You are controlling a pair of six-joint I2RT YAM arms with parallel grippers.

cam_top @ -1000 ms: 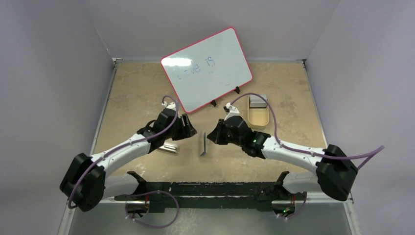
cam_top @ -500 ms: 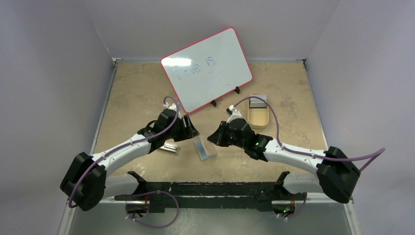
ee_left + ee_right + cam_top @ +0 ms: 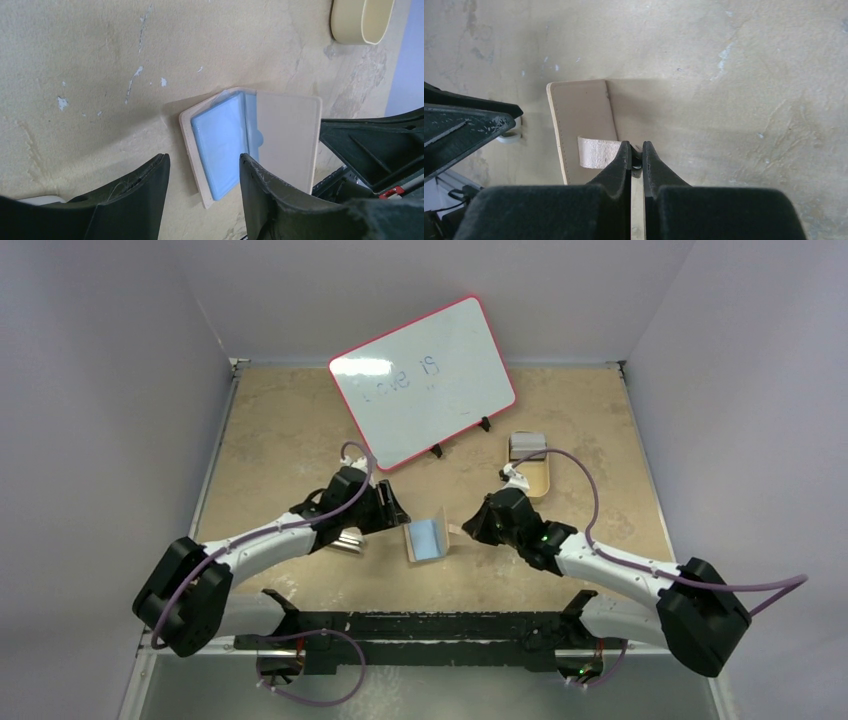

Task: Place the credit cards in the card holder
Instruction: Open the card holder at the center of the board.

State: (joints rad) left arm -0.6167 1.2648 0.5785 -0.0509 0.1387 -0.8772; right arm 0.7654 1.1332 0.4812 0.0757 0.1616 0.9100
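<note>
Fingers (image 3: 616, 165) of the right gripper (image 3: 636, 152) are squeezing the pale snap tab (image 3: 596, 152) of the small beige leather card holder (image 3: 430, 538), holding its flap open. The card holder is sitting on the sandy bench (image 3: 290, 430) between the two arms. Some pale blue plastic (image 3: 220, 145) is lying inside it, though I cannot tell if there is a credit card tucked into a slot. The left gripper (image 3: 202, 167) is hanging just over it with fingers spread wide, holding nothing. Under the left arm, thin shiny silver cards (image 3: 347, 540) seem to be waiting, so the job is looking not yet done.
</note>
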